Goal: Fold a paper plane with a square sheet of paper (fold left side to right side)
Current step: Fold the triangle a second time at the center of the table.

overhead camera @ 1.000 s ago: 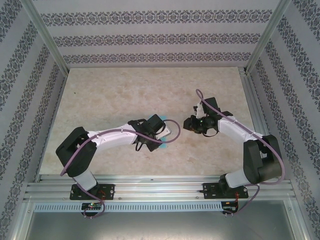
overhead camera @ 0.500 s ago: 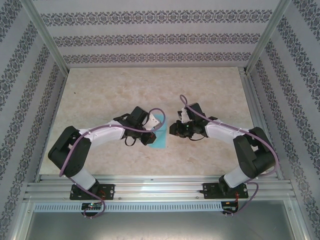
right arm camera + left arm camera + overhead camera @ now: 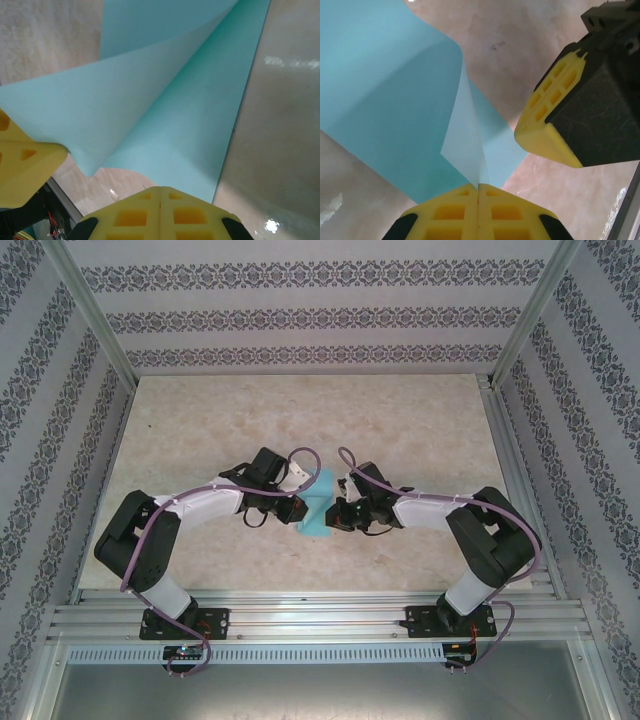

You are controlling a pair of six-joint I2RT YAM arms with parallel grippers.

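Square sheet of paper [image 3: 318, 520] is lying half lifted between the arms; left gripper [image 3: 479, 186] is pinching its raised corner, right gripper [image 3: 160, 189] is sitting pressed together at its edge.

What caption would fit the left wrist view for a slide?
Left gripper, shut, pinches a raised flap of the square sheet of paper.
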